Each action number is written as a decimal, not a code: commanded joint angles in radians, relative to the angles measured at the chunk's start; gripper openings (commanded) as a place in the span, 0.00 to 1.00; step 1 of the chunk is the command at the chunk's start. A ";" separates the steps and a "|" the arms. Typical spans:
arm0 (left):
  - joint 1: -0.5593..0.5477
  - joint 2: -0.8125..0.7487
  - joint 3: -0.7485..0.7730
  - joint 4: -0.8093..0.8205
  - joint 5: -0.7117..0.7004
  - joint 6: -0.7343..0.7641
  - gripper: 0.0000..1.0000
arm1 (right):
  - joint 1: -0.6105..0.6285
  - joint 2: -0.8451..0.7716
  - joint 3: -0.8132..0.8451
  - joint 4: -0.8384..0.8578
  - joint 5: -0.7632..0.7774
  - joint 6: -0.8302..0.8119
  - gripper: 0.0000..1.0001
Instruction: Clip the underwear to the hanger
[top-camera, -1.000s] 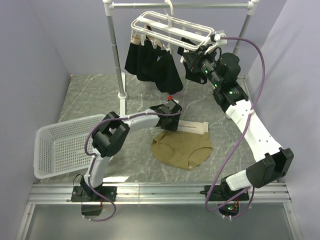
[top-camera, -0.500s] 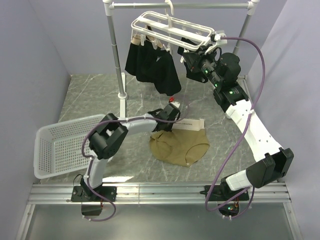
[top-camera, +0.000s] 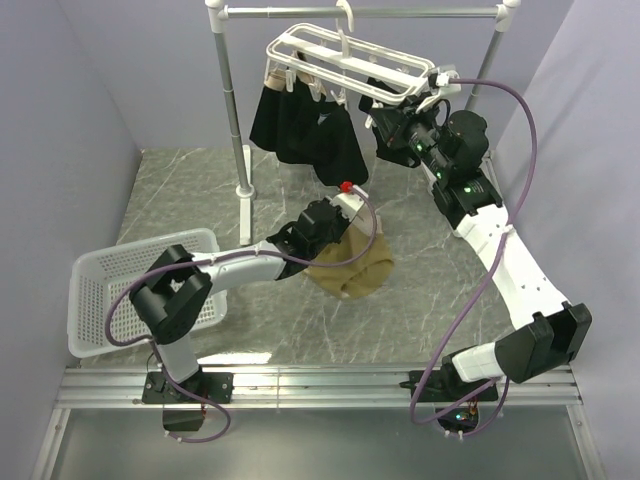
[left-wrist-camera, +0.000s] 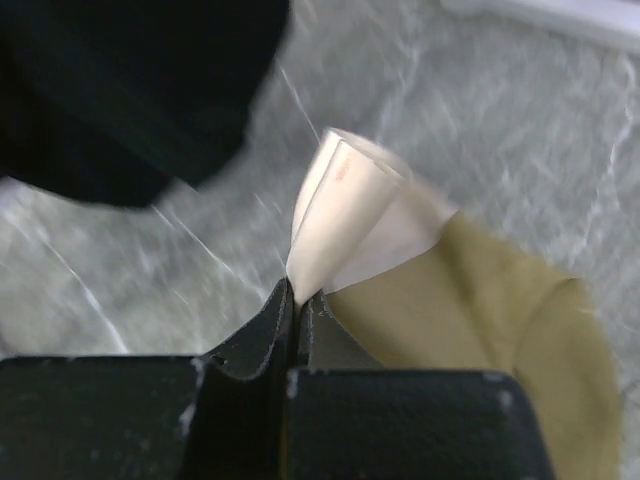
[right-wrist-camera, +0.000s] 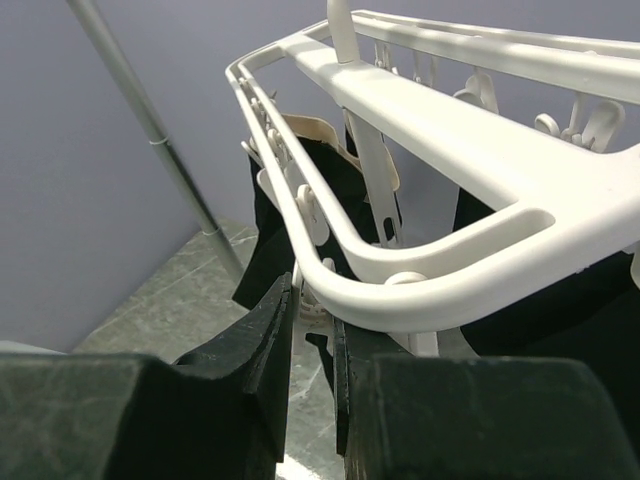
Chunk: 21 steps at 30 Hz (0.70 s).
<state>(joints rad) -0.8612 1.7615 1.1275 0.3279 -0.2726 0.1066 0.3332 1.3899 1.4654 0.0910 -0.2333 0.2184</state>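
The grey marbled counter (top-camera: 190, 190) fills the floor of the scene. At its far side stands a metal pole rack (top-camera: 232, 100) with its top bar running left to right. A white mesh basket (top-camera: 100, 290) sits at the near left of the counter, tilted.

The white hanger (top-camera: 340, 60) hangs by its hook from the rack's top bar, its frame slanting down toward the right. Black garments (top-camera: 300, 125) dangle from its clips at the left end.

The tan underwear (top-camera: 355, 265) is at the middle of the counter, right of the basket and nearer than the rack. It droops in a bunch from the left pincer (left-wrist-camera: 297, 305), which is pressed together on the folded pale waistband (left-wrist-camera: 345, 215). I cannot tell whether its lower edge touches the counter.

The right pincer (right-wrist-camera: 312, 310) is raised at the hanger's right end, just under the rounded rim. Its fingers are drawn close with only a slim gap, in which a small white hanger piece shows.
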 joint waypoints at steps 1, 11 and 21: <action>-0.004 -0.072 0.000 0.171 -0.017 0.110 0.00 | -0.013 -0.034 -0.013 0.001 -0.041 0.010 0.00; -0.004 -0.207 0.051 0.151 0.097 0.048 0.00 | -0.052 -0.055 -0.040 0.050 -0.119 0.059 0.00; 0.017 -0.235 0.184 0.065 0.093 -0.034 0.00 | -0.069 -0.074 -0.066 0.099 -0.176 0.108 0.00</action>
<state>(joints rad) -0.8558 1.5677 1.2377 0.3969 -0.1989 0.1249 0.2729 1.3590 1.4128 0.1596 -0.3614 0.2993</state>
